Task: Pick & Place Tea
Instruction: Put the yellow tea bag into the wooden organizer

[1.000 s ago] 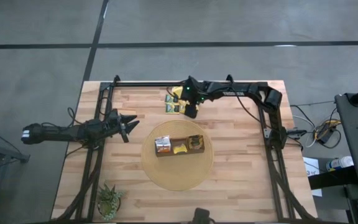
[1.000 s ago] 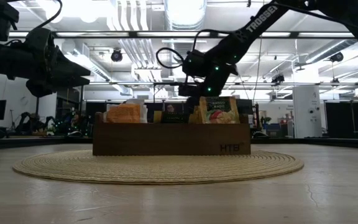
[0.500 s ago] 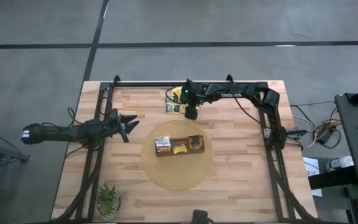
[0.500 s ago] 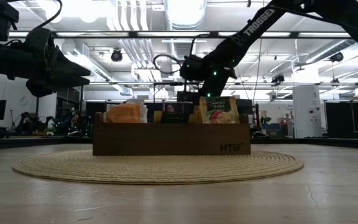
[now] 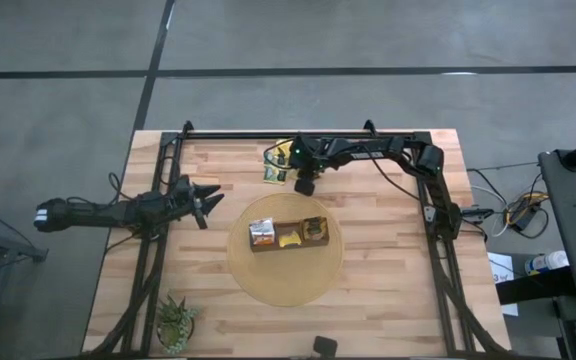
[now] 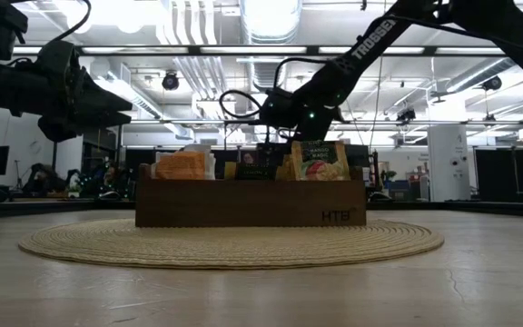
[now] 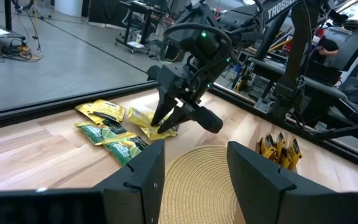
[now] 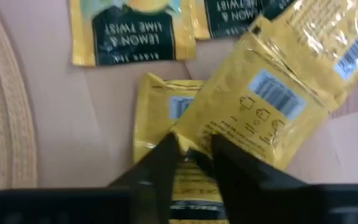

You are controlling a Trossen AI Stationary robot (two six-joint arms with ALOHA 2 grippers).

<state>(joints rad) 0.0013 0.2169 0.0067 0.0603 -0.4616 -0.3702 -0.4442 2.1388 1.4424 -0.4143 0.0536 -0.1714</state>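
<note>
Several tea sachets (image 5: pixel 275 168) lie flat on the wooden table beyond the round mat, yellow ones (image 8: pixel 272 99) and green-printed ones (image 7: pixel 114 140). My right gripper (image 8: pixel 194 152) is down at the yellow ones (image 7: pixel 153 123), pointing steeply down, its fingers closing on the upper one. The brown box (image 5: pixel 288 234) stands on the woven mat (image 5: pixel 286 285) with sachets upright in it (image 6: pixel 319 161). My left gripper (image 5: pixel 208 200) waits open above the table's left side, nothing between its fingers (image 7: pixel 191 168). My right gripper is closing at the near edge (image 8: pixel 197 140) of the upper yellow sachet but does not pinch it yet. The fingers come from above, slanting down. The sachet lies tilted over another yellow sachet (image 8: pixel 160 106), which rests flat on the table.
A small potted plant (image 5: pixel 176 322) stands at the near left corner. The dark arm frame (image 5: pixel 438 250) runs along the table's left, far and right sides. Bare wood lies right of the mat (image 5: pixel 388 260).
My right gripper has sunk toward the sachets on the far side of the table and tipped a little steeper; in the low view it now sits lower behind the box. The left arm and the box have kept still.
</note>
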